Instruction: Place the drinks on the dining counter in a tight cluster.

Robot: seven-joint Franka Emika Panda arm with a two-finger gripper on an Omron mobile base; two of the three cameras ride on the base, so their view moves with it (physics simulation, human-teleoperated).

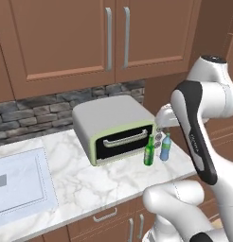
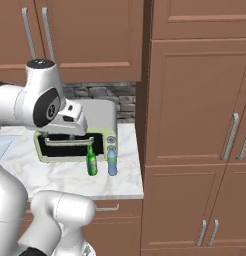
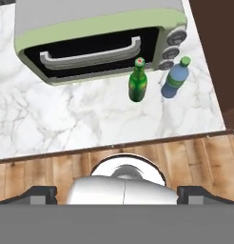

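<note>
In the left base view we see a green bottle [image 1: 149, 152] and a blue bottle [image 1: 165, 147] standing upright on the marble worktop [image 1: 90, 182], just beside each other, in front of the right end of a toaster oven [image 1: 113, 127]. The oven's dark cavity looks bare as far as we can tell. A sink [image 1: 19, 182] is set into the worktop at the left. Behind runs a grey stone backsplash [image 1: 38, 111], with brown wall cabinets [image 1: 80, 38] above and drawers below the worktop edge. Our arm crosses the right side, and we can just make out the hand here.

In the right base view the green bottle [image 2: 91, 161] stands left of the blue bottle [image 2: 112, 162], both near the oven's [image 2: 95, 131] knobs, close to the worktop's [image 2: 70, 177] right end. A tall brown cabinet [image 2: 195, 125] rises right beside that end.

In the hand view our hand [image 3: 117, 195] is wide open, holding nothing, its tips far apart at the bottom, well apart from the bottles. The green bottle [image 3: 138, 81] has a green cap with some red on it; the blue bottle [image 3: 175, 78] has a green cap. Both stand by the oven [image 3: 97, 40] knobs. Wooden floor [image 3: 43, 174] shows below the worktop [image 3: 66, 116] edge.
</note>
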